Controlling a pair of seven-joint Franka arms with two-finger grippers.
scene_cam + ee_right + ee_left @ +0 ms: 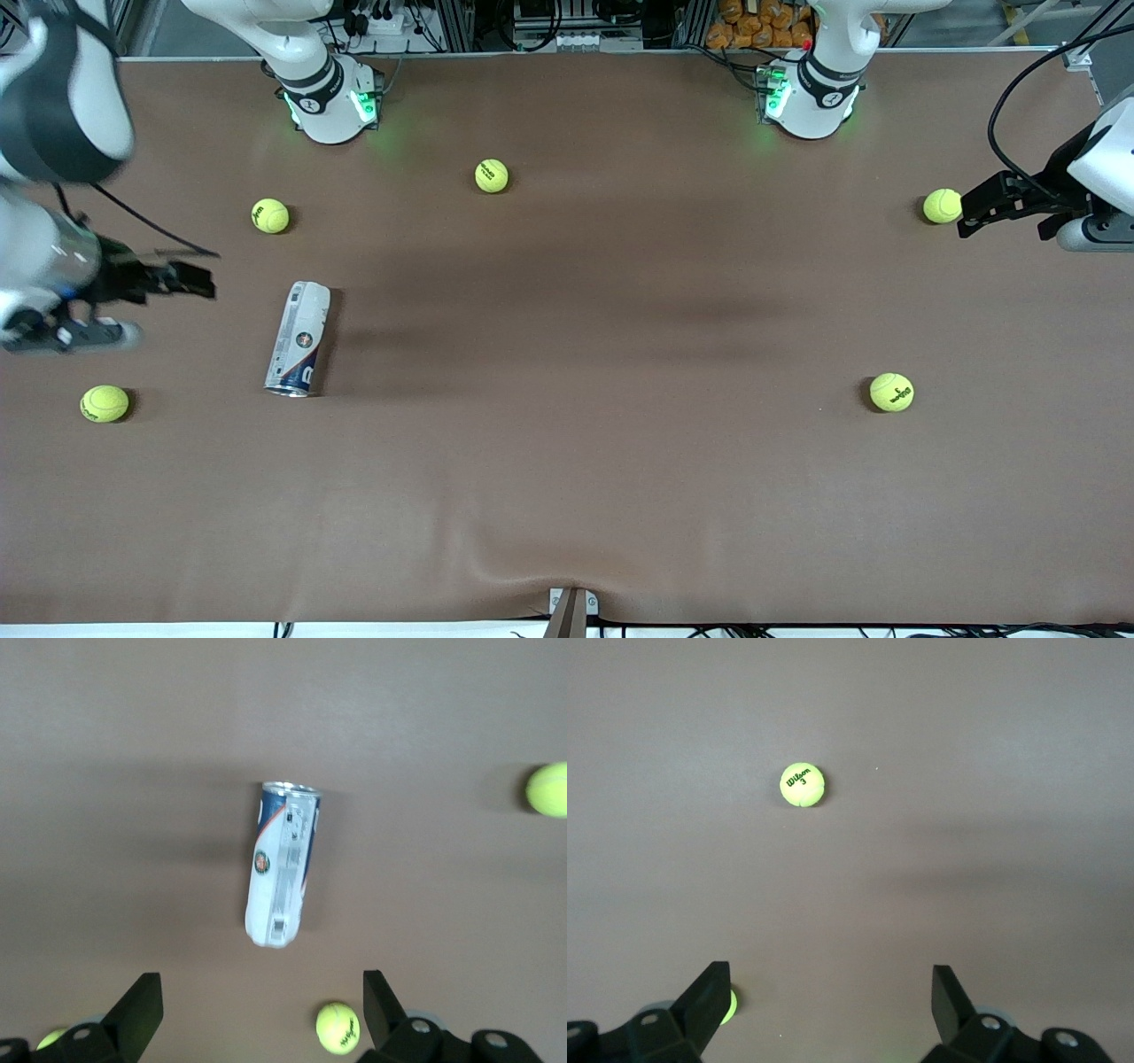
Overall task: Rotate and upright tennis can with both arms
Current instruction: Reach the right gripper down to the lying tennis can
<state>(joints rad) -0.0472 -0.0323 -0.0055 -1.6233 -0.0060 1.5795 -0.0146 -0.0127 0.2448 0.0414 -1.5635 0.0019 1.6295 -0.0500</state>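
Observation:
The tennis can (299,339) lies on its side on the brown table, toward the right arm's end. Its metallic rim end points toward the front camera and its white end points toward the robots' bases. In the right wrist view the can (285,864) lies lengthwise ahead of the fingers. My right gripper (199,282) is open and empty, up over the table beside the can, and apart from it; it also shows in the right wrist view (262,978). My left gripper (967,213) is open and empty at the left arm's end, by a tennis ball (942,206); it also shows in the left wrist view (830,973).
Other yellow-green tennis balls lie loose on the table: one (269,215) farther from the camera than the can, one (491,175) near the bases, one (104,403) under the right arm, one (891,392) toward the left arm's end. A ball (337,1028) lies by the right fingers.

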